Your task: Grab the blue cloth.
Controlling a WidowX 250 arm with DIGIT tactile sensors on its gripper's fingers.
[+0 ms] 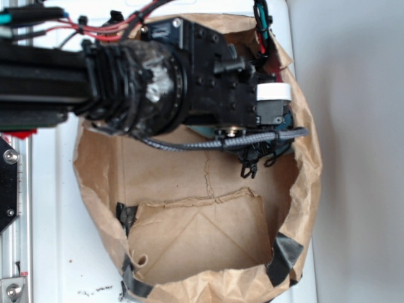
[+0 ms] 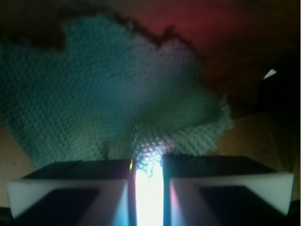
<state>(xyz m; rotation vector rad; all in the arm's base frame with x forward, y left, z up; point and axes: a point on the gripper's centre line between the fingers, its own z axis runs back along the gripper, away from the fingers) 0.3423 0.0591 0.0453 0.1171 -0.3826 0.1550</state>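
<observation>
Blue cloth (image 2: 113, 89): fills the middle and upper left of the wrist view, soft and bumpy, with one bottom edge tucked between the fingers.
Fingers (image 2: 148, 172): nearly together, pinching a small fold of the cloth; only a thin bright slit shows between them.
Grip: looks small, just an edge.
Bag (image 1: 208, 189): brown paper, lying open; the arm (image 1: 158, 82) reaches into its upper part, in the top middle of the exterior view.
Cloth from outside: almost hidden, only a bit of teal under the arm.
What could go wrong: the cloth may slip out when lifted, because so little is pinched.
</observation>
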